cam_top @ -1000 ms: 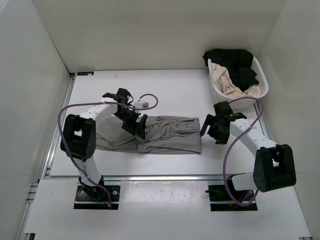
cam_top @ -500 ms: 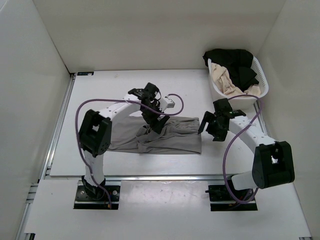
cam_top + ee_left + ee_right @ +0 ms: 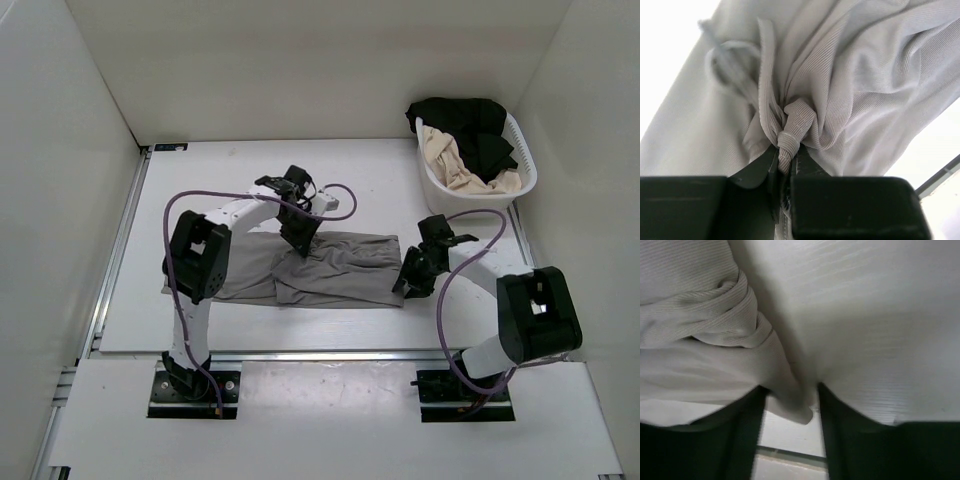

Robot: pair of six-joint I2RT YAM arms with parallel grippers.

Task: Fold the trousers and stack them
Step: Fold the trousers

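The taupe-grey trousers (image 3: 340,270) lie lengthwise across the middle of the table (image 3: 350,180), rumpled near their centre. My left gripper (image 3: 300,238) sits at their far edge. In the left wrist view it (image 3: 787,150) is shut on a bunched ribbed fold of the trousers (image 3: 865,75). My right gripper (image 3: 408,280) is at the trousers' right end. Seen from the right wrist, a corner of the trousers (image 3: 700,355) fills the gap between its fingertips, so this gripper (image 3: 790,390) is closing on it, with its fingers (image 3: 837,430) still somewhat apart.
A white laundry basket (image 3: 525,175) stands at the back right. It holds a black garment (image 3: 470,125) and a beige-cream one (image 3: 450,165). White walls enclose the table on three sides. A metal rail (image 3: 300,355) runs along the near edge.
My left gripper has moved right to the trousers' far edge and shut on a fold. My right gripper has dropped onto the trousers' right end and is closing on it.
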